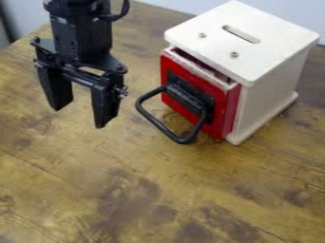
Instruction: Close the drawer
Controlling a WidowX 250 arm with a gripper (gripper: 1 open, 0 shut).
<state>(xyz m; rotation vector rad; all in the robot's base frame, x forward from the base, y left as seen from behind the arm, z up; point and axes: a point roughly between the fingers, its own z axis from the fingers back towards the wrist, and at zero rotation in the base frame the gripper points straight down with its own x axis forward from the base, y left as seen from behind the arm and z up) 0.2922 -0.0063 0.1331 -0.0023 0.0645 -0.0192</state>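
The drawer has a red front with a black panel and a big black loop handle reaching out to the lower left. It sits in a cream wooden cube and its red front stands out a little from the cube's face. My gripper hangs to the left of the handle, apart from it. Its two black fingers point down, spread wide, with nothing between them.
The cube's top has a slot and small holes. The wooden table stretches out in front and to the left. The table's far edge runs behind my arm at the upper left.
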